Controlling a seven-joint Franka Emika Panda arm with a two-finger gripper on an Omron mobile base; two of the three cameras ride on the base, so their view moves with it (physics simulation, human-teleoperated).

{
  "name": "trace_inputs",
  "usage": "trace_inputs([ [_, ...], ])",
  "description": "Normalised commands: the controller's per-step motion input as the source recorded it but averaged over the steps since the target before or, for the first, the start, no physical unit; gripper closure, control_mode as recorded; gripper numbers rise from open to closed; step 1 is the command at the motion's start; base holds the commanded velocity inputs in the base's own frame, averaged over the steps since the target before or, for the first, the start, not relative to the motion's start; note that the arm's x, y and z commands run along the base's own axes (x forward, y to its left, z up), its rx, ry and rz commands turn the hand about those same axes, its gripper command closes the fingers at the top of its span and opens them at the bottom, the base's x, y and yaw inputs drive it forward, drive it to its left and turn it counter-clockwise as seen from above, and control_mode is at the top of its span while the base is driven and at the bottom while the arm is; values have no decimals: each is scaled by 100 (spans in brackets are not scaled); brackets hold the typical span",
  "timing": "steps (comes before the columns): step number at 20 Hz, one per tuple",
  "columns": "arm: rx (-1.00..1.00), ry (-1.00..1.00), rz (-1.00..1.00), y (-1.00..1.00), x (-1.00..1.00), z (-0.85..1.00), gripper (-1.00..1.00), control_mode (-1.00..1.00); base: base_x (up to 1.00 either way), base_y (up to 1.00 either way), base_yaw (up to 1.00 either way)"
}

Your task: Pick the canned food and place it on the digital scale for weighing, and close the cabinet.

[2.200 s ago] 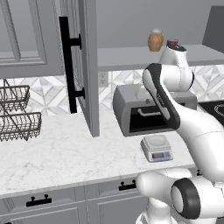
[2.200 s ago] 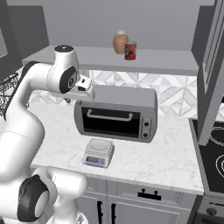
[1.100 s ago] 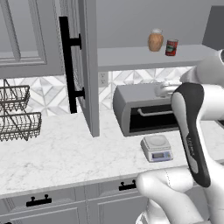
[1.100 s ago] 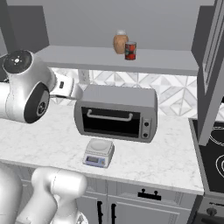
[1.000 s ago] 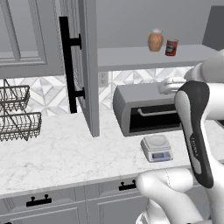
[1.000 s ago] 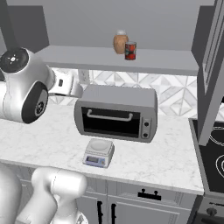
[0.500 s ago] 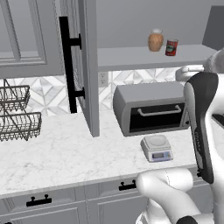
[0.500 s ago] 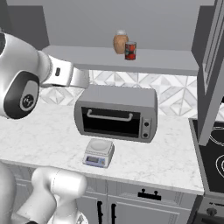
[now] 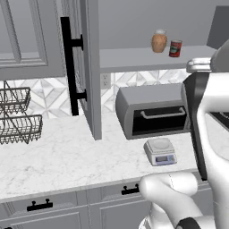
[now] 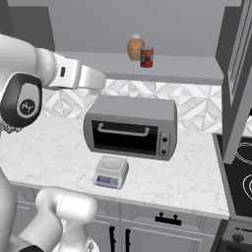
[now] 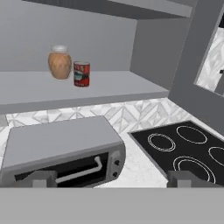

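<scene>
Sitting upright on cabinet (image 9: 89, 67) shelf: red-labelled, silver-rimmed canned food (image 11: 81, 74) | end effector (image 11: 109, 178) fingers apart, empty

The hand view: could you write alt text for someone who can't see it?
A small red canned food stands beside a brown jar on an open grey cabinet shelf. Below sits a grey toaster oven, with a black stovetop to its right. The claw's two fingertips poke up, spread apart, holding nothing.
</scene>
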Motion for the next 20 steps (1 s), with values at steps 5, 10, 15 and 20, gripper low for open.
trace_inputs([
  [5, 1, -2, -1, -21, 38, 9, -100, -100, 0, 0, 0],
  [10, 2, -17, 6, -5, 29, 24, -100, -100, 0, 0, 0],
  [15, 0, -8, 16, 0, 53, 1, -100, -100, 0, 0, 0],
  [20, 0, 11, 18, -2, 61, 2, -100, -100, 0, 0, 0],
])
